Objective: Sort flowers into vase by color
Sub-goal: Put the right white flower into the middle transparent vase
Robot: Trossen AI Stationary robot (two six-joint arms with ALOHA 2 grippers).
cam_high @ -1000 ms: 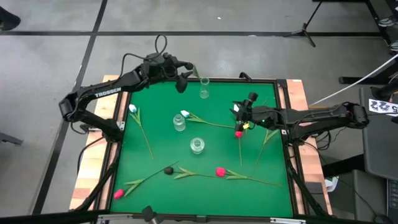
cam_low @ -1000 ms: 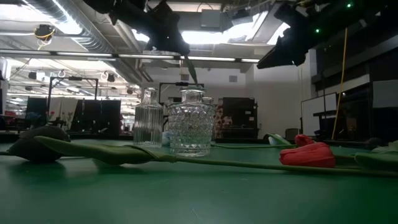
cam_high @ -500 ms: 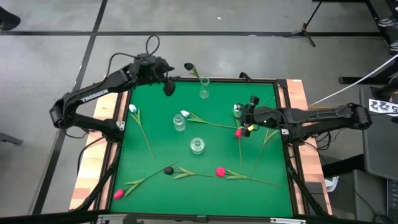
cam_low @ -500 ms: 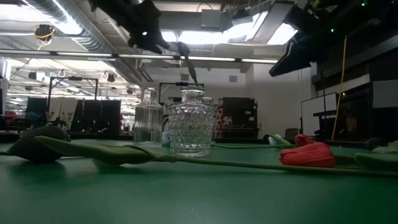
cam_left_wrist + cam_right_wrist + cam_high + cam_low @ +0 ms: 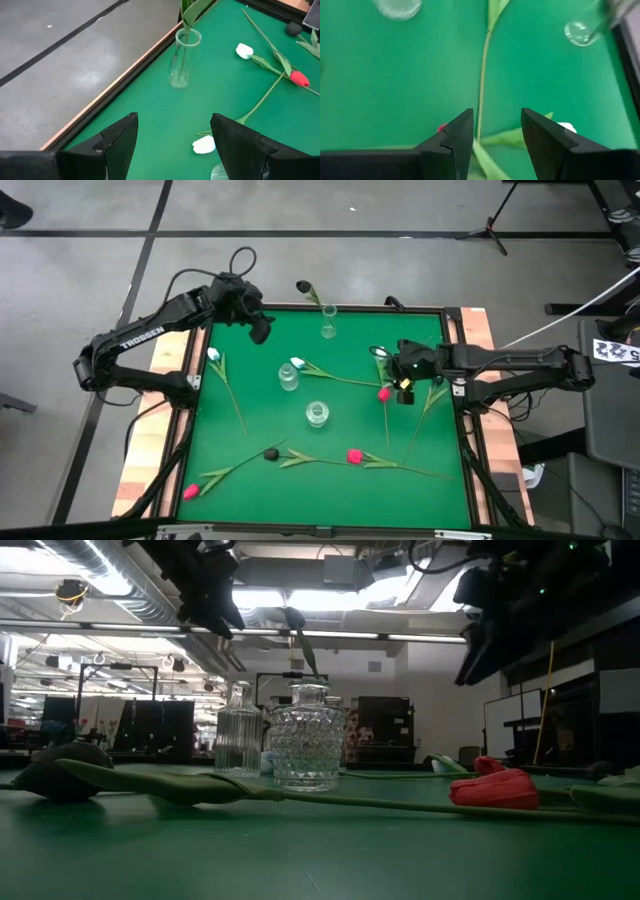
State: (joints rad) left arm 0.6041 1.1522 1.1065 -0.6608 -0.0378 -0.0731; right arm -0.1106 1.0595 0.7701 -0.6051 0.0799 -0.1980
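1. Nearest the front edge of the green table (image 5: 220, 510), a pink flower (image 5: 190, 492), a black flower (image 5: 270, 453) and a red flower (image 5: 353, 455) lie flat, stems spread.
2. At mid-table stand a round cut-glass vase (image 5: 317, 414) and a smaller glass vase (image 5: 288, 378); a white flower (image 5: 297, 364) lies beside the latter.
3. The right tool (image 5: 404, 392) hovers over a red flower at right (image 5: 384, 394), fingers apart, empty, beside its head.
4. The left tool (image 5: 260, 332) hangs at the far left corner, fingers wide apart, empty.
5. At the far edge, a slim vase (image 5: 328, 323) holds one dark-headed flower (image 5: 303, 286).
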